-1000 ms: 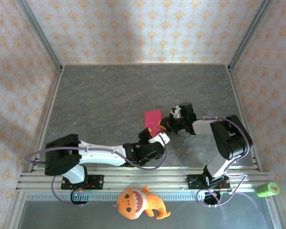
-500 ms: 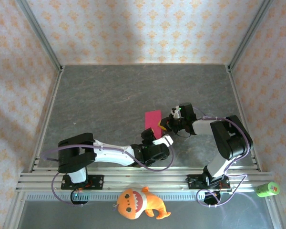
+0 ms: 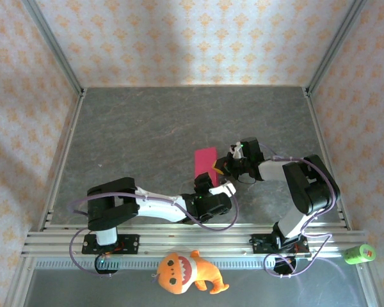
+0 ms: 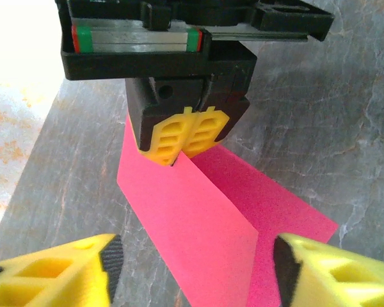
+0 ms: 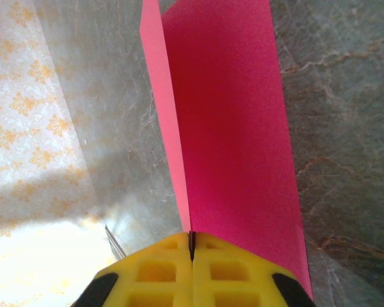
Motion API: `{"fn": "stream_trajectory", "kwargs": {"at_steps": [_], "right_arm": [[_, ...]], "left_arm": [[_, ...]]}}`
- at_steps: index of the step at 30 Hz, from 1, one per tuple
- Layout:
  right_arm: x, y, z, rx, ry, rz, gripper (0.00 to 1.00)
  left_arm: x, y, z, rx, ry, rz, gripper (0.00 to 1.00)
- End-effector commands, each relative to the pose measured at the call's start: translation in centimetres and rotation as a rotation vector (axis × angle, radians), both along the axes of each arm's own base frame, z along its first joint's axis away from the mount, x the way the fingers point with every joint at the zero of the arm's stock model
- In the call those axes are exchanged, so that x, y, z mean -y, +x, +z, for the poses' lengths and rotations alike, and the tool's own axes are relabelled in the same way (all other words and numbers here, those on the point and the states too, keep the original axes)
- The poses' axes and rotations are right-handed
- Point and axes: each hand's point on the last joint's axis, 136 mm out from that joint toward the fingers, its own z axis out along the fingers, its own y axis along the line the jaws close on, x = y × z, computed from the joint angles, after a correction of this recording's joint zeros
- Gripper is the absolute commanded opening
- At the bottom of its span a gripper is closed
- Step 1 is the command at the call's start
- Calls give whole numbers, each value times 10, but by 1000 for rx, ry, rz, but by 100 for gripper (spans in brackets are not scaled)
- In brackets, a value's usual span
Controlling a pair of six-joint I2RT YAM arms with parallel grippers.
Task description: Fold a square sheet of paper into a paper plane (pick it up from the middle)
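The square sheet of paper [image 3: 205,161], magenta-pink, is folded along its length into a narrow strip on the grey table. In the right wrist view its two flaps [image 5: 237,115] spread apart from the crease. My right gripper [image 3: 221,167] is shut on the paper's right side, yellow fingertips [image 5: 192,252] pressed together on the crease. From the left wrist view the same pinch shows at the paper's [image 4: 198,217] far end. My left gripper [image 4: 192,281] is open, one finger on each side of the paper's near end. It sits just below the paper [image 3: 215,185].
An orange plush toy [image 3: 187,272] lies in front of the arm bases, off the table. A green object [image 3: 359,254] sits at the near right corner. Aluminium rails [image 3: 179,240] border the near edge, and patterned walls close in the other sides.
My left arm has swung rightward, bringing its gripper closer under the paper's near end. The right gripper and the paper have stayed put.
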Motion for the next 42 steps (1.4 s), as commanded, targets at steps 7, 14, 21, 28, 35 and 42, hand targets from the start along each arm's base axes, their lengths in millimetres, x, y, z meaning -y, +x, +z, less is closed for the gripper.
{"fn": "stream_trajectory", "kwargs": {"at_steps": [7, 14, 21, 28, 35, 42], "right_arm": [[-1, 4, 10, 25, 24, -4, 6], [-1, 4, 10, 25, 26, 0, 6], [-1, 4, 12, 29, 28, -1, 10], [11, 8, 15, 66, -53, -41, 28], [61, 20, 16, 126, -192, -260, 35], [76, 18, 26, 194, -213, -314, 35]], "left_arm": [[-1, 4, 2, 37, 14, 15, 41], [-2, 5, -2, 30, 25, 14, 34], [-1, 9, 2, 10, 8, 13, 3], [3, 13, 6, -139, -143, -14, 0], [11, 17, 10, -495, -473, -73, 0], [13, 22, 3, -630, -555, -77, 0]]}}
